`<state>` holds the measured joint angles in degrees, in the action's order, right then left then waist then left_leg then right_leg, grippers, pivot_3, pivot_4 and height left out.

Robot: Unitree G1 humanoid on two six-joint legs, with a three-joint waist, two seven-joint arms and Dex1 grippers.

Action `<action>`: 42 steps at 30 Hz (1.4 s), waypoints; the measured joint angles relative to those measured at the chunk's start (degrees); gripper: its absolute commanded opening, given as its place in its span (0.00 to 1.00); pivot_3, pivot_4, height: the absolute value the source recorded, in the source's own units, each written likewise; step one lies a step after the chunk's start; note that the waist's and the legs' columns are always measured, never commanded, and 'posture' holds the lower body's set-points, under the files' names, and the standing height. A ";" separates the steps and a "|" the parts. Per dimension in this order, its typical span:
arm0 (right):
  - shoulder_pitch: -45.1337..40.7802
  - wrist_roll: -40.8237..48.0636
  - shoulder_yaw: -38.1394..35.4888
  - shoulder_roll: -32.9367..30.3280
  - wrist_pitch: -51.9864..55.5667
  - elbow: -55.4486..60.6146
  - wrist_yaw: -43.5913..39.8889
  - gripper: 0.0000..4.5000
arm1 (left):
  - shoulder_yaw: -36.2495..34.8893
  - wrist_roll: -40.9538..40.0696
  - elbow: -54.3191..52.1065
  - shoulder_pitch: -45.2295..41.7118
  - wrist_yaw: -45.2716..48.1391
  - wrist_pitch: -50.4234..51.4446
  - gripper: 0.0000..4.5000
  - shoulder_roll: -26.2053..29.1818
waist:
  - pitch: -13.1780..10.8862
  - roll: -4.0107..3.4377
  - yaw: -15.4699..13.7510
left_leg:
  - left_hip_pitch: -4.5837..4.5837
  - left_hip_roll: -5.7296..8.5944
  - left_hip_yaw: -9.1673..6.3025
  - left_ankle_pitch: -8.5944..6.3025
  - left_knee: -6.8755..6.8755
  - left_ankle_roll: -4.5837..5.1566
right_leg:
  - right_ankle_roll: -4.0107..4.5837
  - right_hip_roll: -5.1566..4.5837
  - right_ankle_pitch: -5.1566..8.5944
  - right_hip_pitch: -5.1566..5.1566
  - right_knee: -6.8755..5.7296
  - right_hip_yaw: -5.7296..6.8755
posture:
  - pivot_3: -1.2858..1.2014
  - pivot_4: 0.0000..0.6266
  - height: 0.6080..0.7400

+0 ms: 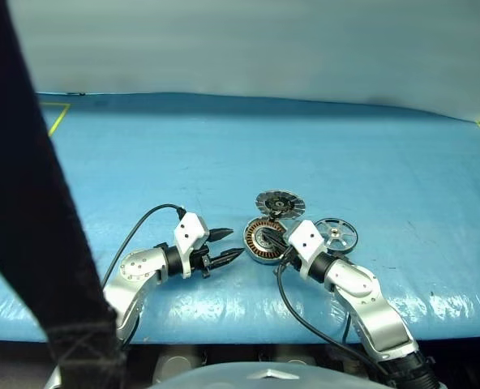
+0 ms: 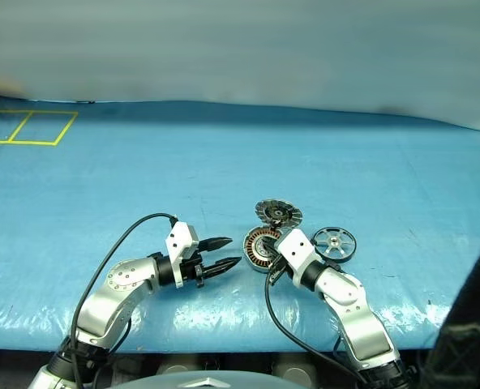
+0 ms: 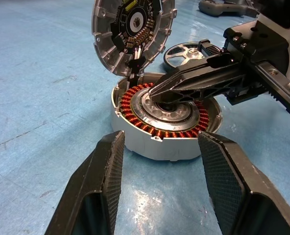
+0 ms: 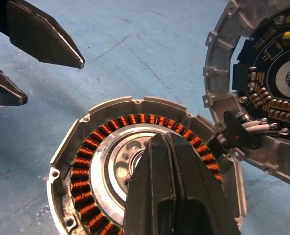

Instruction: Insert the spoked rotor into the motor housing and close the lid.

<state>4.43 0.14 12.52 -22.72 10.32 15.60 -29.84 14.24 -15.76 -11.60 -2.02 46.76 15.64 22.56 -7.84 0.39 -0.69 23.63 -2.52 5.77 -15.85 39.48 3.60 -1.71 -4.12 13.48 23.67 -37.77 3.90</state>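
Left wrist view, housing: the motor housing [image 3: 164,120] sits open on the blue sheet [image 1: 224,154], lid [image 3: 132,32] hinged upright behind.
Rotor: spoked rotor [image 1: 336,235] lies beside it, not yet inserted.
Right gripper [image 4: 170,161]: pinched closed, empty, tips over the housing's hub.
Left gripper [image 1: 224,247]: parted, empty, near the housing.
Risk: closed tips may scrape the windings or shove the housing.
Room: pale wall beyond; yellow floor marks.
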 measured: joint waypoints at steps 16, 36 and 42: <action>-0.95 -8.90 4.36 -3.02 -2.99 -0.37 1.21 0.01 | 0.34 0.04 0.98 0.05 0.07 -1.54 0.56 -0.09 | 0.01 0.02 0.01 | -0.29 -0.04 -0.04 0.00 0.01 -0.01 | -0.20 -0.23 0.12 -0.01 0.00 0.01 | 0.52 0.24 1.00; -0.68 -9.13 3.57 -3.73 -4.40 -0.49 0.14 0.01 | 0.40 1.16 2.74 0.00 0.89 -4.93 0.56 -0.41 | 0.15 0.21 -0.21 | -0.27 -0.04 -0.10 -0.02 0.00 0.02 | -0.09 -0.33 0.08 -0.04 0.07 0.04 | 0.52 0.24 1.00; 2.12 0.64 -0.31 0.91 -1.43 1.26 -0.49 0.01 | 0.39 1.23 2.84 -0.59 0.98 -5.09 0.56 -0.73 | 0.02 0.07 -0.12 | 0.05 -0.03 -0.10 -0.02 -0.01 0.02 | 0.08 -0.29 -0.03 -0.01 0.04 0.04 | 0.52 0.24 1.00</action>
<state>6.55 0.78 12.21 -21.81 8.89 16.86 -30.33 14.63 -14.53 -8.77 -2.60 47.74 10.55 21.84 -7.82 0.46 -0.81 23.67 -2.55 5.67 -15.86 39.47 3.62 -1.63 -4.40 13.45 23.67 -37.72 3.94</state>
